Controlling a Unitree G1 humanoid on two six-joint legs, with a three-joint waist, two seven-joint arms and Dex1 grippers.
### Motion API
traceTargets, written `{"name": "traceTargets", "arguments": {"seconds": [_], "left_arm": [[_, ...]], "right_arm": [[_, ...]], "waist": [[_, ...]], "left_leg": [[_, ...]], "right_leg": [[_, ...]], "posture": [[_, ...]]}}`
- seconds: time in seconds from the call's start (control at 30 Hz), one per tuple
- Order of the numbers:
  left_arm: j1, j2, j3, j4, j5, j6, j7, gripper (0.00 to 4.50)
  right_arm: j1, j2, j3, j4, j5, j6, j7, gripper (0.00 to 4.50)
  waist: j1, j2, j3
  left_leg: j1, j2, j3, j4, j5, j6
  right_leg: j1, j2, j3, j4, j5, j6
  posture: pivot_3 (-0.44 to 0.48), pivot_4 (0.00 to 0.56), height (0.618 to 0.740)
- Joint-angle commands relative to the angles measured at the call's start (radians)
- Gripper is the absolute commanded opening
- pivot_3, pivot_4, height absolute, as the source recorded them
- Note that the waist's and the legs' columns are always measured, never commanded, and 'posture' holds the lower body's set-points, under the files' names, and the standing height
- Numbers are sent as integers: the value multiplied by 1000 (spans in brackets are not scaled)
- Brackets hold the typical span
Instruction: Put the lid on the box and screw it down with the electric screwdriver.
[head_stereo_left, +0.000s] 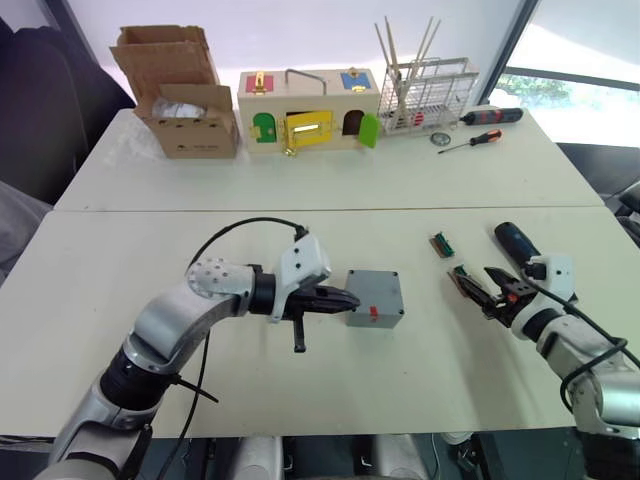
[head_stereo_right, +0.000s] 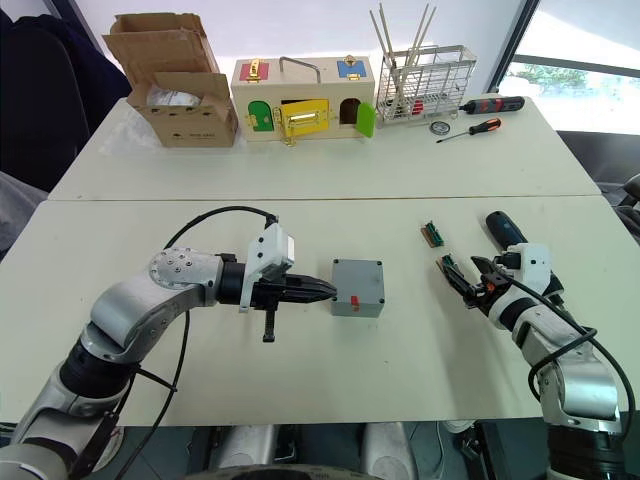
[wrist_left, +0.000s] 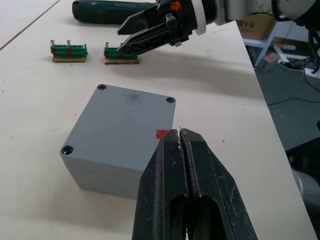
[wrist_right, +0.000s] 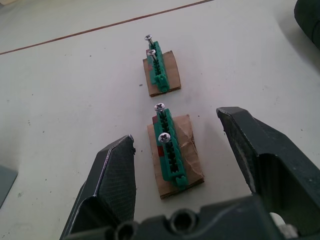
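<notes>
The left arm reaches across the table (head_stereo_left: 120, 300), its left gripper (head_stereo_left: 347, 299) pinched together, tips at the lid (wrist_left: 122, 122) seated on the box (head_stereo_left: 375, 298). The right gripper (wrist_right: 180, 150) hangs spread wide over a green screw holder (wrist_right: 171, 150), with the electric screwdriver (head_stereo_left: 514, 241) lying just beside it.

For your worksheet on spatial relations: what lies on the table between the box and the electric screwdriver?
Two green screw holders lie between the box and the electric screwdriver, in the left eye view.
</notes>
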Motion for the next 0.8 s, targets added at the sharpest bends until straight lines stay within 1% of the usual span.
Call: {"name": "traceTargets", "arguments": {"seconds": [0.03, 0.07, 0.13, 0.2, 0.23, 0.53, 0.8], "left_arm": [[-11, 4, 10, -39, -14, -4, 5, 0], [-11, 4, 9, -39, -14, -3, 7, 0], [-11, 2, 6, -38, -13, -4, 9, 0], [-12, 2, 6, -35, -13, -6, 11, 0], [-13, 2, 6, -33, -12, -7, 11, 0], [-18, 4, 7, -15, -4, -17, 16, 0], [-18, 0, 2, -8, 1, -25, 17, 0]], "right_arm": [[-14, -1, 2, -9, -8, -25, 6, 2338], [-16, -1, 3, -7, -10, -27, 6, 1969], [-21, -2, 10, -2, -16, -30, 8, 956], [-26, 0, 18, 4, -19, -30, 9, 106], [-28, 1, 20, 7, -21, -29, 9, 43], [-39, 2, 8, 15, -16, -41, 4, 43], [-19, 3, -52, -63, 32, -13, -12, 43]], "waist": [[0, 0, 0], [0, 0, 0], [0, 0, 0], [0, 0, 0], [0, 0, 0], [0, 0, 0], [0, 1, 0]], "left_leg": [[0, 0, 0, 0, 0, 0], [0, 0, 0, 0, 0, 0], [0, 0, 0, 0, 0, 0], [0, 0, 0, 0, 0, 0], [0, 0, 0, 0, 0, 0], [0, 0, 0, 0, 0, 0], [0, 0, 0, 0, 0, 0]], "right_leg": [[0, 0, 0, 0, 0, 0], [0, 0, 0, 0, 0, 0], [0, 0, 0, 0, 0, 0], [0, 0, 0, 0, 0, 0], [0, 0, 0, 0, 0, 0], [0, 0, 0, 0, 0, 0], [0, 0, 0, 0, 0, 0]], "posture": [[0, 150, 728], [0, 150, 728], [0, 150, 728], [0, 150, 728], [0, 150, 728], [0, 150, 728], [0, 150, 728]]}}
